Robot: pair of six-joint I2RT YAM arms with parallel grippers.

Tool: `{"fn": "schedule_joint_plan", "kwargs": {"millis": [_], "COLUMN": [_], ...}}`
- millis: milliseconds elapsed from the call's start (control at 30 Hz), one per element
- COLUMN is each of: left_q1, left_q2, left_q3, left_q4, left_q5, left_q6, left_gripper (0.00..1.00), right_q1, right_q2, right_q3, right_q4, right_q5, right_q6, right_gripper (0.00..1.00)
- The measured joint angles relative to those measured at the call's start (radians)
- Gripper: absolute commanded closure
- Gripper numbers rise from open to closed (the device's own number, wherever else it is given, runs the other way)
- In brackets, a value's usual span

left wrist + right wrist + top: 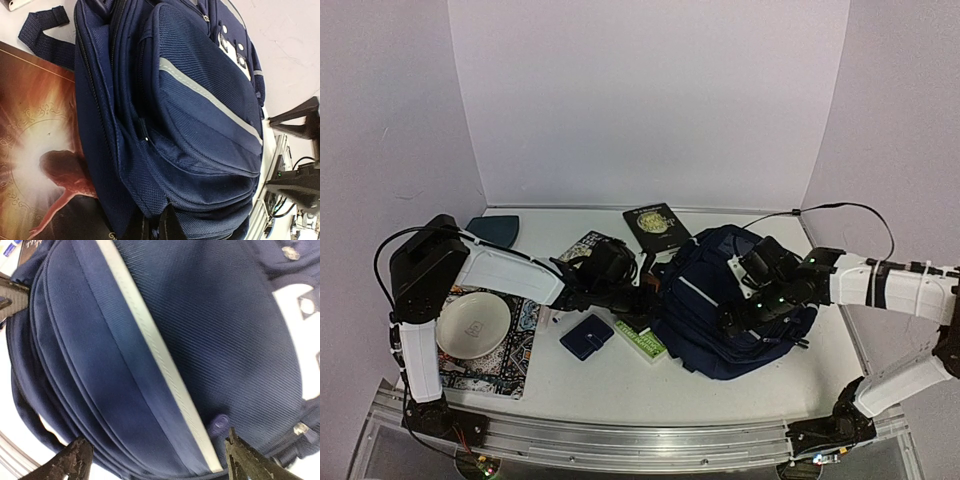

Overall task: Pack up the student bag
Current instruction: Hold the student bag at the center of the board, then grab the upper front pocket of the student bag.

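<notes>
Student bag point(695, 325) lies flat, right of centre on the table, nearer the near edge than the far one, front pocket up. In the left wrist view its zips look closed, so I judge packing has not begun. Right gripper point(160, 465) hangs over the front pocket with its jaws released and spread wide, holding nothing. Left gripper point(650, 290) is at the bag's left edge; its fingers are mostly cropped in its own view, so jaw state cannot be told. The bag's left edge overlies a book with a glowing orange cover point(35, 165). Navy wallet point(586, 336) and green book point(642, 342) lie loose just left of the bag. Risks: soft fabric may bunch or slip instead of opening, and a tug could drag the book or knock the small items.
</notes>
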Motion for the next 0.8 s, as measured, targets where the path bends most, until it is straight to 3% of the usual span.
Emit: {"fn": "schedule_joint_plan", "kwargs": {"millis": [367, 800], "left_q1": [0.020, 0.045], "left_q2": [-0.008, -0.041], "left_q3": [0.020, 0.184], "left_q4": [-0.032, -0.088], "left_q5": [0.021, 0.154], "left_q6": [0.021, 0.008], "left_gripper": [1.00, 1.00], "right_q1": [-0.040, -0.046], "right_q2": [-0.097, -0.226], "right_q3": [-0.044, -0.063], "right_q4": [-0.108, -0.128], "right_q5": [0.039, 0.030], "right_q6": [0.011, 0.016], "right_gripper": [0.02, 0.02]}}
